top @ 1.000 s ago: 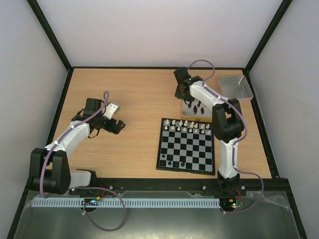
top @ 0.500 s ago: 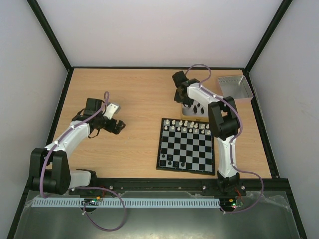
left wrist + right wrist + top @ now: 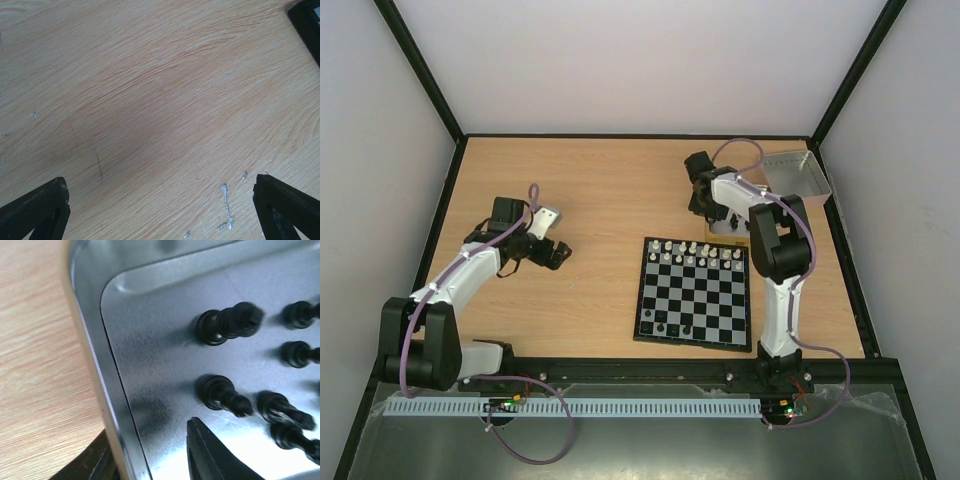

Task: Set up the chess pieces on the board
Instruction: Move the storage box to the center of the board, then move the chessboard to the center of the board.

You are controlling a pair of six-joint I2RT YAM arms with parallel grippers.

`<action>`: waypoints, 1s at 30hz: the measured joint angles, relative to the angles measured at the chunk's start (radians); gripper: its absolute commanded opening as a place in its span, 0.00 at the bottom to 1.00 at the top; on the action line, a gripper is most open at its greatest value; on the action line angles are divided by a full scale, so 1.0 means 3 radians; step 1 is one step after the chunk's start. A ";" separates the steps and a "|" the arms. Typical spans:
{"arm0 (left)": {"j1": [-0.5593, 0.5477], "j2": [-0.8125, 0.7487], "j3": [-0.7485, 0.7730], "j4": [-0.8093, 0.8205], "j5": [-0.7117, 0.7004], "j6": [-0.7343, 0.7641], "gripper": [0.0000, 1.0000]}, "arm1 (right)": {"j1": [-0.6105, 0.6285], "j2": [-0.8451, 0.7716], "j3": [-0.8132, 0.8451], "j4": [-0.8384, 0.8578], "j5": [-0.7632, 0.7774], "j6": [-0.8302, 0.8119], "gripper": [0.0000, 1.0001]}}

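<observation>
The board (image 3: 695, 295) lies right of centre, with white chess pieces (image 3: 695, 250) along its far rows and a few black ones (image 3: 665, 325) at its near left. More black pieces (image 3: 225, 325) stand in a metal tin (image 3: 95, 370) just beyond the board. My right gripper (image 3: 705, 203) hangs low over the tin's left edge. In the right wrist view the right gripper (image 3: 147, 440) is partly open astride the tin's wall: one finger (image 3: 215, 455) inside, the other outside, no piece between them. My left gripper (image 3: 555, 252) is wide open over bare wood (image 3: 162, 205).
A grey tray (image 3: 790, 175) stands at the far right behind the tin. The board's black corner (image 3: 307, 20) shows at the top right of the left wrist view. Black frame rails edge the table on all sides.
The right gripper has swung to the right along the tin, and the tin with its black pieces appears shifted right with it. The left arm has not moved.
</observation>
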 measured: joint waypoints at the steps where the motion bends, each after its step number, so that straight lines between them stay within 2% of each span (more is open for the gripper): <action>1: 0.0000 0.0000 0.0000 -0.0001 0.0000 0.0000 1.00 | -0.0015 -0.0036 -0.0017 0.0005 0.0019 0.0006 0.36; 5: 0.0000 0.0000 0.0000 -0.0006 0.0001 0.0001 1.00 | -0.0022 -0.0263 -0.0038 0.0033 0.0062 0.0022 0.48; 8: -0.0008 0.0000 0.0001 -0.0015 0.0001 0.0000 1.00 | -0.0019 -0.0465 -0.0037 0.0093 0.0076 0.0032 0.64; 9: -0.0015 0.0000 0.0001 -0.0017 0.0001 0.0000 0.99 | -0.0015 -0.0523 -0.0036 0.0108 0.0079 0.0036 0.65; 15: -0.0045 0.0004 0.0108 -0.0099 0.0011 0.0036 0.99 | -0.0015 -0.0711 0.0006 0.0102 0.0156 0.0109 0.56; 18: -0.0057 0.0045 0.0278 -0.0169 0.0022 0.0072 0.95 | -0.0015 -0.0907 -0.0144 0.0070 0.0280 0.0266 0.52; 24: -0.0116 0.0305 0.0856 -0.0376 0.0153 0.0189 0.90 | -0.0015 -0.1910 -0.1054 -0.0027 0.0460 0.0650 0.42; 30: -0.0370 0.0476 0.0994 -0.0465 0.0186 0.0235 0.86 | -0.0015 -0.2886 -0.1626 -0.0245 0.0585 0.0989 0.34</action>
